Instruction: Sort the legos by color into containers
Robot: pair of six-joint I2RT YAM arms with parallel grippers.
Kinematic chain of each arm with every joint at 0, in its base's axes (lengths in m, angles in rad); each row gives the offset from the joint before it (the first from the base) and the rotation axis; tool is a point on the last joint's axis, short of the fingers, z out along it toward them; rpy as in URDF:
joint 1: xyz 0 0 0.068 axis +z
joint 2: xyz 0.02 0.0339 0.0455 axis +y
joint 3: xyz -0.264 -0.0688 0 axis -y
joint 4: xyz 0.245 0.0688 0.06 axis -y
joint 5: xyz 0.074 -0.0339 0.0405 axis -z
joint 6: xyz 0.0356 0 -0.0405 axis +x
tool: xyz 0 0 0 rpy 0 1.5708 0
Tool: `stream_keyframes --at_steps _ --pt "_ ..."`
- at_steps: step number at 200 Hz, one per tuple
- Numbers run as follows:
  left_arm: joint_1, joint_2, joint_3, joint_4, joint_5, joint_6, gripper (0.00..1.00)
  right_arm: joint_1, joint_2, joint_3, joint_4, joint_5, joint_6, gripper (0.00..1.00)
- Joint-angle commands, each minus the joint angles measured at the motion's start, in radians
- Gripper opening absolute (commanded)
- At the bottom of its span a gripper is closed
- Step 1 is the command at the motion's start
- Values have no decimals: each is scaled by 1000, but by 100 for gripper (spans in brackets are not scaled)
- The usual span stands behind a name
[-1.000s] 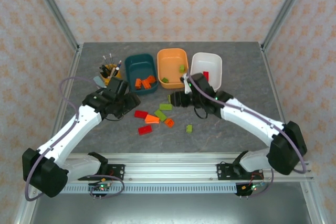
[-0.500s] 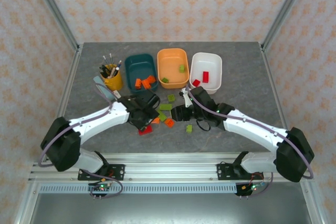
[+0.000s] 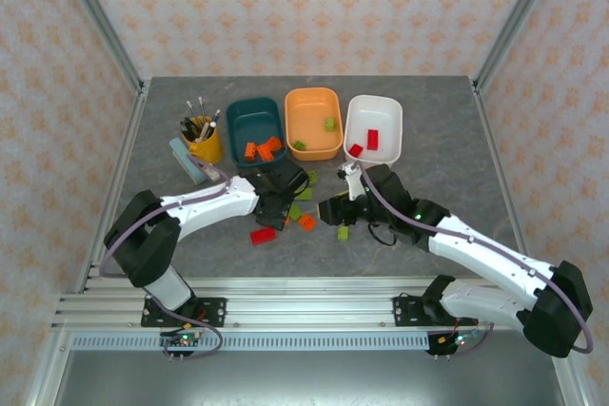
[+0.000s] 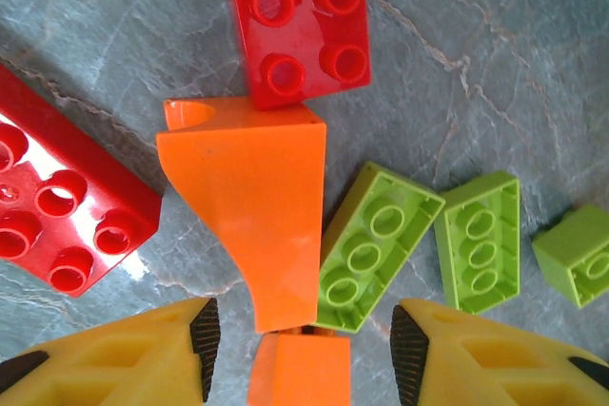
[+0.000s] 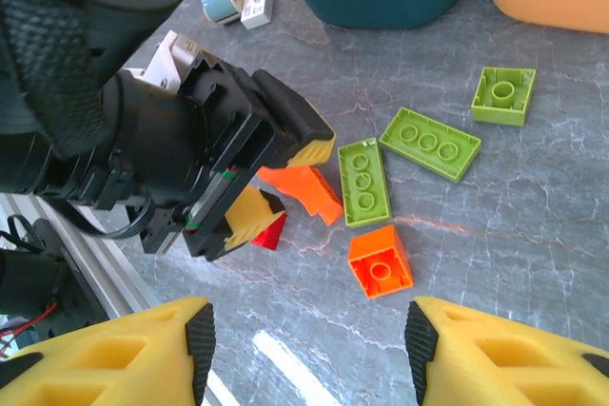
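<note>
While both arms stretched over the grey table, the left gripper hung low over the loose legos at the table's middle. Its yellow fingers stood partway apart around a small orange brick, with a gap on either side and nothing gripped. An orange sloped brick lay at its 12 o'clock, touching a red brick; green bricks lay toward 2 o'clock. In the top view the right gripper sat at 3 o'clock of the left one, partway open and empty, with a square orange brick at its 8 o'clock. At 12 o'clock of the pile stood the containers: the teal bin held orange bricks, the orange bin green, and the white bin red.
</note>
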Motion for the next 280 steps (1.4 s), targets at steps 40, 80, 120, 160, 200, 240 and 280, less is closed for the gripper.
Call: stream_keyframes --at_steps 40,80,120,160,200,240,280 --pt "-6 44 29 -83 -63 -116 45 5 -23 -14 -37 14 -17 58" --pt "3 68 7 -62 -56 -116 43 5 -1 -5 -30 17 -12 58" --pt "19 102 16 -55 -43 -83 39 5 14 -1 -17 17 -3 58" --pt "21 119 16 -50 -42 -69 26 5 27 1 -11 21 4 58" --pt "23 140 37 -53 -38 -37 19 5 27 -3 -11 28 15 58" --pt "24 92 84 -144 -95 0 5 5 21 4 -26 51 18 58" --pt "24 51 115 -196 -147 53 0 5 23 16 -25 73 19 58"
